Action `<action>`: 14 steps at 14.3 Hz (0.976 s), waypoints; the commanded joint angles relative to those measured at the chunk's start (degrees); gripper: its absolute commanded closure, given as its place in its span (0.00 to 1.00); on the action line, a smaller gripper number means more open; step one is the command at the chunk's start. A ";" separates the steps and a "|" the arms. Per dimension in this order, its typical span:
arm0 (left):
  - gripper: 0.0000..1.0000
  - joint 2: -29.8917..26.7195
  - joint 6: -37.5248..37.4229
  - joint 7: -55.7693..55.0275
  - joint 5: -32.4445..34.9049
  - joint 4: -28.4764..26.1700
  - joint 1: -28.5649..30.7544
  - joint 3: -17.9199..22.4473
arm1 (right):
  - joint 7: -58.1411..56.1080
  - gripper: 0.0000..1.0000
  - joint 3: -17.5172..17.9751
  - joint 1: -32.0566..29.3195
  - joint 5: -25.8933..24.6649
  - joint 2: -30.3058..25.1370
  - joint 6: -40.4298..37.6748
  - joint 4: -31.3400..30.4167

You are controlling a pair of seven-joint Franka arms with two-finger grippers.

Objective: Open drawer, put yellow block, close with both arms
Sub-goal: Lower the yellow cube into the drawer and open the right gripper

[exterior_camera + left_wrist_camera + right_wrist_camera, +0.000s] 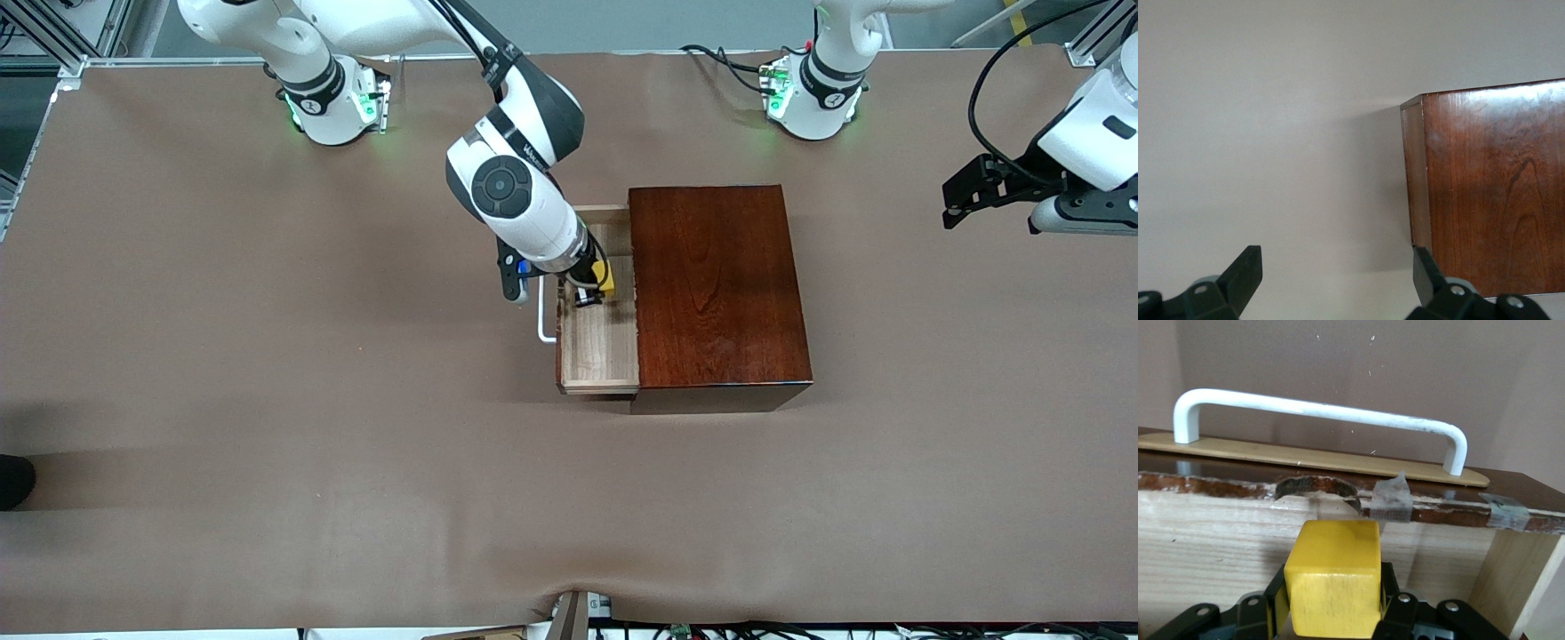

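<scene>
The dark mahogany box [720, 284] stands mid-table with its drawer [600, 342] pulled out toward the right arm's end, white handle [544, 316] at its front. My right gripper [591, 289] hangs over the open drawer, shut on the yellow block [605, 276]. In the right wrist view the yellow block [1333, 577] sits between the black fingers [1388, 587], just above the light-wood drawer lining [1218, 540], with the handle [1318, 410] above it. My left gripper [956, 209] waits open in the air over the table at the left arm's end, its fingertips [1245, 273] wide apart and holding nothing.
The brown table cover [267, 400] spreads wide around the box. The left wrist view shows a corner of the box [1491, 193] and bare table beside it. A dark object [13, 480] shows at the table's edge at the right arm's end.
</scene>
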 commanded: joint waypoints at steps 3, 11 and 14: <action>0.00 -0.77 0.90 0.80 -1.12 -0.92 -0.01 -0.46 | 0.74 1.00 -0.62 1.00 0.82 1.09 0.32 0.39; 0.00 0.90 2.74 1.15 -0.95 -1.00 0.25 -2.04 | 0.74 0.00 -0.88 0.74 0.47 1.62 -2.57 1.27; 0.00 2.13 4.24 1.06 -0.94 -1.18 -0.10 -2.13 | 0.74 0.00 -1.14 -1.01 0.47 1.09 -13.25 8.53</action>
